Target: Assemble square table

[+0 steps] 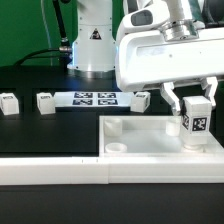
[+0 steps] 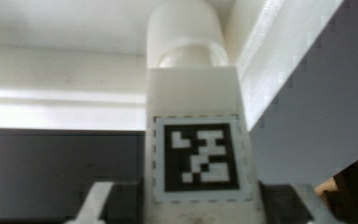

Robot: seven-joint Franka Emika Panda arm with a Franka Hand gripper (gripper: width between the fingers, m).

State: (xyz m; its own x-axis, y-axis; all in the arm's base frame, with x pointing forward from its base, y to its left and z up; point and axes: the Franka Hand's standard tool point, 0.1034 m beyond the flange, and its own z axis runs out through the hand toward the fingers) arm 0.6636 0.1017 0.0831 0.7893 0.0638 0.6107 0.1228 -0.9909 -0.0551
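The white square table top (image 1: 150,138) lies in the front of the exterior view, rim up, with a round socket (image 1: 117,147) at its near left corner. My gripper (image 1: 196,112) is shut on a white tagged leg (image 1: 196,122) and holds it upright over the top's right side; whether the leg touches the top cannot be told. In the wrist view the leg (image 2: 199,120) fills the middle, its tag facing the camera, clamped between my fingers (image 2: 101,205). Three more legs (image 1: 9,102) (image 1: 45,101) (image 1: 141,99) lie on the black table behind.
The marker board (image 1: 93,99) lies flat between the loose legs. The long white border rail (image 1: 60,168) runs along the front edge. The robot base (image 1: 92,40) stands at the back.
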